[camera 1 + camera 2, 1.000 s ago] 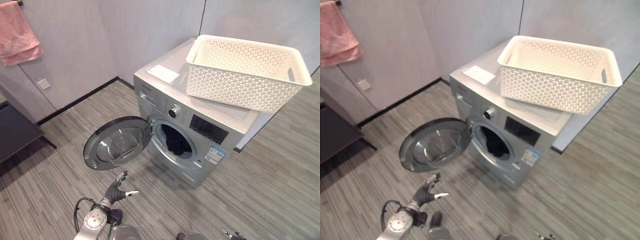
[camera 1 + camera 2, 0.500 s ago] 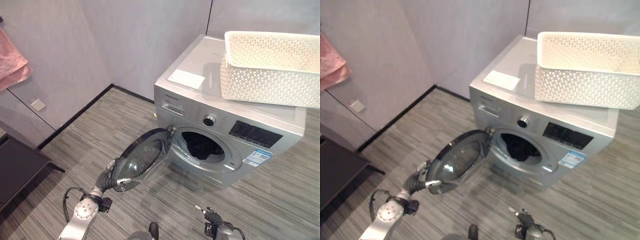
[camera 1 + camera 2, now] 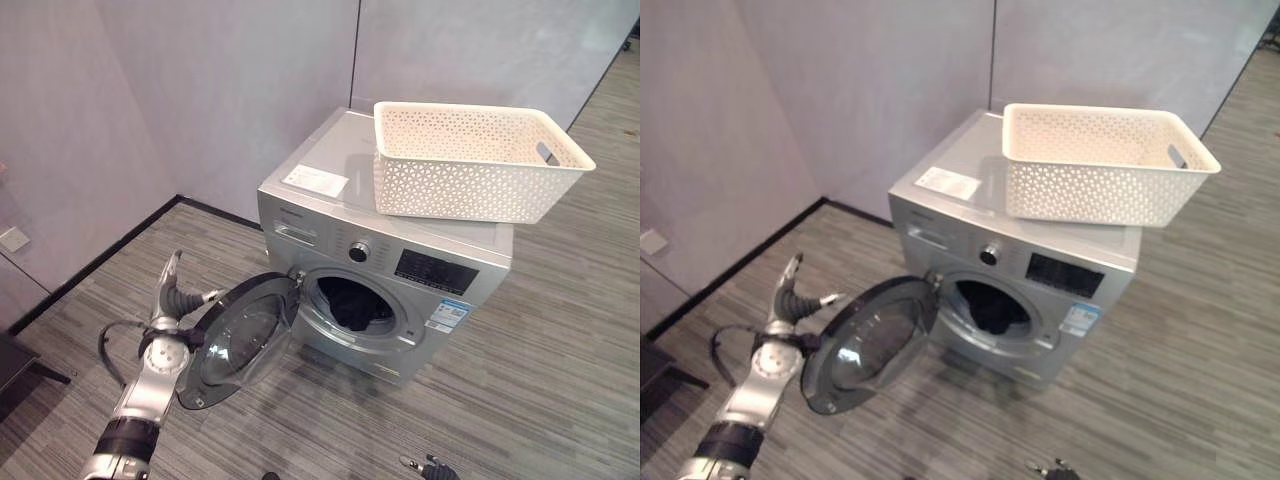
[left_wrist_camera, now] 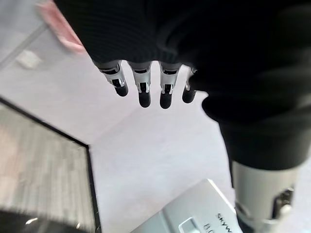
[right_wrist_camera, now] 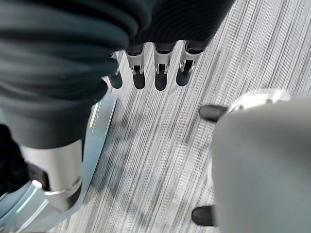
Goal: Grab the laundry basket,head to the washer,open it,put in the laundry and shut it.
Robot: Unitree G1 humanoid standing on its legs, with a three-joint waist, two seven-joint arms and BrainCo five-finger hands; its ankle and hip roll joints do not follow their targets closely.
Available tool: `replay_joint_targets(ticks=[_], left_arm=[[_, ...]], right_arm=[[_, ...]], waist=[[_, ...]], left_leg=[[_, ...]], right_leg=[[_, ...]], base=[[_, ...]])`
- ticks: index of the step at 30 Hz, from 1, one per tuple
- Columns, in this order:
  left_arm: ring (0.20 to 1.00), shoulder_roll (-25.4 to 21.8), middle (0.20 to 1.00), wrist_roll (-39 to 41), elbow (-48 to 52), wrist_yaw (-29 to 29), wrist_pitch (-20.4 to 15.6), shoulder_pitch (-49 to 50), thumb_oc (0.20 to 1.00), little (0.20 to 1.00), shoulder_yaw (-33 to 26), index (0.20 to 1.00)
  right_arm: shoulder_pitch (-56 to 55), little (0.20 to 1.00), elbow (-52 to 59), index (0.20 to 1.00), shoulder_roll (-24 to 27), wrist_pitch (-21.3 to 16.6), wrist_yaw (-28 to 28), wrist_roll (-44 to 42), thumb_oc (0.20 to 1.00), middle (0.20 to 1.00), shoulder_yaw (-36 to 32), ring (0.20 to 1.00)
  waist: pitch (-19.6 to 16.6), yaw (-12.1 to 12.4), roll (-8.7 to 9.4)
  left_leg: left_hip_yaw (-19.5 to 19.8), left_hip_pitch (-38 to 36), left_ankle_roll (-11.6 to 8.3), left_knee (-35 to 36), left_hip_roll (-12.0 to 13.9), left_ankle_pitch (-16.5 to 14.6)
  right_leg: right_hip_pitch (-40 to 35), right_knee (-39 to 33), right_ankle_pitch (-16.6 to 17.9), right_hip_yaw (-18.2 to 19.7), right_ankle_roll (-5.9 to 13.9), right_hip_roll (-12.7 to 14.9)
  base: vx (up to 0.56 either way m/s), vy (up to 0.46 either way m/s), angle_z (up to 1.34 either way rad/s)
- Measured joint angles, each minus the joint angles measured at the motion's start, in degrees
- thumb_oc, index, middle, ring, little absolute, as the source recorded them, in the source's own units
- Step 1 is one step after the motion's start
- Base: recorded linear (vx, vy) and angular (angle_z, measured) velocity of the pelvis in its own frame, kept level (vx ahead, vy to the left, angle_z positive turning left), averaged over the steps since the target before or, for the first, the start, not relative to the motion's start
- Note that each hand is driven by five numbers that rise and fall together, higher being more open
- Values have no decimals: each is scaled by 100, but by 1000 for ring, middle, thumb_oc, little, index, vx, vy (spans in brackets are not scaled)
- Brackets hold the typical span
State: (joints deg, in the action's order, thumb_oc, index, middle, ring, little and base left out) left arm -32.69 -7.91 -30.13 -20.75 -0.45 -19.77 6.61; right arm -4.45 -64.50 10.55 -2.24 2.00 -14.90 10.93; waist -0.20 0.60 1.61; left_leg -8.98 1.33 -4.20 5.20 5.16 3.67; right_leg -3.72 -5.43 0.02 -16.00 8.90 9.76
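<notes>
The silver washer (image 3: 440, 270) stands against the wall with its round door (image 3: 240, 340) swung open to its left. Dark laundry (image 3: 350, 300) lies in the drum. The white perforated laundry basket (image 3: 470, 175) rests on the washer's top and looks empty. My left hand (image 3: 175, 295) is raised on the outer side of the door, close to its upper rim, with its fingers (image 4: 143, 92) straight and holding nothing. My right hand (image 3: 428, 465) hangs low over the floor in front of the washer, its fingers (image 5: 160, 73) straight and empty.
A white sheet (image 3: 315, 180) lies on the washer's top left corner. Grey walls with a black skirting (image 3: 100, 262) run behind and to the left. A dark piece of furniture (image 3: 15, 365) stands at the lower left. Striped grey floor (image 3: 560, 380) spreads to the right.
The camera has swung, shifting the whole scene. My left hand has risen from low in front of the door to its outer side. The door looks swung somewhat toward the washer.
</notes>
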Motion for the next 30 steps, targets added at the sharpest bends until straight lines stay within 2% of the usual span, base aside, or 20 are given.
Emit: replay_joint_targets(ticks=[1, 2, 5, 6, 8, 11, 14, 16, 17, 20, 22, 23, 24, 26, 27, 28, 30], left_arm=[[1000, -460, 1000, -4, -905, -155, 120, -850, 1000, 1000, 169, 1000], [1000, -666, 1000, -2, -1243, -241, 184, -1245, 1000, 1000, 282, 1000], [1000, -732, 1000, 31, -1980, -498, 180, -2396, 1000, 1000, 791, 1000], [1000, -748, 1000, 89, -2577, -545, 187, -3072, 1000, 1000, 1359, 1000], [1000, -687, 1000, 228, -3164, -555, 148, -3608, 1000, 1000, 1586, 1000], [1000, -622, 1000, 572, -3909, -508, 167, -4149, 1000, 1000, 1735, 1000], [1000, -739, 1000, 817, -4800, -344, 202, -4828, 1000, 1000, 1475, 1000], [1000, -850, 1000, 1012, -4986, -217, 201, -4842, 1000, 1000, 1296, 1000], [1000, -1096, 1000, 1121, -5194, -68, 278, -4896, 1000, 1000, 1207, 1000], [1000, -1616, 1000, 1179, -5672, 243, 486, -4904, 1000, 1000, 1274, 1000], [1000, -1952, 1000, 568, -5977, 717, 634, -4498, 1000, 1000, 1729, 1000], [1000, -2026, 1000, 10, -6070, 1177, 795, -4051, 1000, 1000, 1914, 1000], [1000, -2026, 1000, -264, -5986, 1476, 908, -3897, 1000, 1000, 2018, 1000], [1000, -2030, 1000, -608, -5788, 1713, 929, -3344, 1000, 1000, 2135, 1000], [1000, -2037, 1000, -678, -5716, 1890, 958, -3115, 1000, 1000, 2087, 1000], [1000, -1850, 1000, -670, -5392, 2073, 973, -2952, 1000, 1000, 1962, 1000], [1000, -1678, 1000, -565, -5188, 2078, 979, -2999, 1000, 1000, 1934, 1000]], right_arm=[[-48, 1000, 264, 1000, 35, -9, -32, 0, 1000, 1000, 62, 1000], [-70, 1000, 357, 1000, 48, -18, -50, -3, 1000, 1000, 105, 1000], [-196, 1000, 398, 1000, 94, -35, -78, -8, 1000, 1000, 290, 1000], [-135, 1000, 414, 1000, 141, -42, -95, -8, 1000, 1000, 510, 1000], [-85, 1000, 546, 1000, 194, -92, -88, -13, 1000, 1000, 738, 1000], [73, 1000, 859, 1000, 246, -149, -115, -50, 1000, 1000, 960, 1000], [234, 1000, 1722, 1000, 396, -186, -158, -290, 1000, 1000, 1179, 1000], [276, 1000, 1936, 1000, 416, -182, -234, -407, 1000, 1000, 1242, 1000], [352, 1000, 2025, 1000, 417, -192, -247, -471, 1000, 1000, 1288, 1000], [363, 1000, 1998, 1000, 524, -162, -253, -475, 1000, 1000, 1281, 1000], [360, 1000, 1835, 1000, 573, -147, -348, -445, 1000, 1000, 1278, 1000], [376, 1000, 1596, 1000, 575, -78, -369, -387, 1000, 1000, 1325, 1000], [368, 1000, 1528, 1000, 558, 3, -381, -333, 1000, 1000, 1327, 1000], [412, 1000, 1474, 1000, 528, 28, -445, -236, 1000, 1000, 1334, 1000], [461, 1000, 1408, 1000, 472, 70, -478, -225, 1000, 1000, 1331, 1000], [488, 1000, 1243, 1000, 334, 92, -481, -226, 1000, 1000, 1332, 1000], [625, 1000, 1120, 1000, 262, 89, -479, -234, 1000, 1000, 1336, 1000]], waist=[[36, -101, 5], [72, -158, 38], [223, -246, 158], [329, -240, 203], [419, -338, 254], [787, -580, 356], [1196, -790, 501], [1322, -844, 630], [1402, -944, 723], [1431, -940, 777], [1433, -925, 782], [1462, -861, 837], [1483, -747, 882], [1482, -699, 885], [1482, -659, 885], [1482, -433, 885], [1482, -390, 885]], left_leg=[[-83, 200, -18, -1, 78, 53], [-115, 285, -13, -2, 104, 82], [-127, 405, -20, -5, 140, 109], [-129, 555, -33, -30, 159, 134], [-204, 784, -41, -47, 180, 174], [-292, 901, -18, -51, 199, 228], [-413, 1238, -13, -122, 256, 278], [-465, 1243, -14, -115, 284, 276], [-470, 1242, -16, -108, 327, 276], [-468, 1236, -73, -90, 422, 237], [-478, 1286, -75, -99, 422, 237], [-469, 1294, -75, -100, 422, 237], [-451, 1313, -75, -101, 425, 238], [-419, 1353, -75, -104, 384, 238], [-413, 1373, -75, -104, 362, 238], [-403, 1375, -75, -108, 351, 241], [-371, 1400, -80, -112, 334, 248]], right_leg=[[272, 3, 79, 117, -40, -70], [379, 27, 116, 153, -55, -96], [521, 44, 156, 188, -89, -133], [648, 44, 193, 201, -109, -149], [916, 45, 275, 278, -119, -169], [1098, 46, 364, 377, -153, -186], [1493, 49, 516, 528, -189, -239], [1564, 49, 538, 623, -217, -281], [1585, 49, 541, 657, -222, -304], [1599, 47, 528, 665, -237, -404], [1655, 49, 529, 665, -238, -402], [1660, 48, 529, 652, -238, -405], [1681, 48, 528, 647, -239, -397], [1693, 47, 527, 630, -237, -378], [1709, 47, 527, 626, -237, -362], [1706, 47, 527, 623, -237, -349], [1700, 46, 525, 594, -234, -341]], base=[[-132, -29, -41], [-123, -23, -29], [-154, -4, -8], [-83, 4, -9], [-93, 12, -20], [-98, 24, -20], [-56, 27, -25], [-2, 15, -22], [87, 17, -20], [61, 19, -8], [6, 2, -2], [0, 0, 0], [-7, 12, 7], [7, 4, 8], [1, 3, 7], [-27, 14, 7], [-33, 0, 11]])
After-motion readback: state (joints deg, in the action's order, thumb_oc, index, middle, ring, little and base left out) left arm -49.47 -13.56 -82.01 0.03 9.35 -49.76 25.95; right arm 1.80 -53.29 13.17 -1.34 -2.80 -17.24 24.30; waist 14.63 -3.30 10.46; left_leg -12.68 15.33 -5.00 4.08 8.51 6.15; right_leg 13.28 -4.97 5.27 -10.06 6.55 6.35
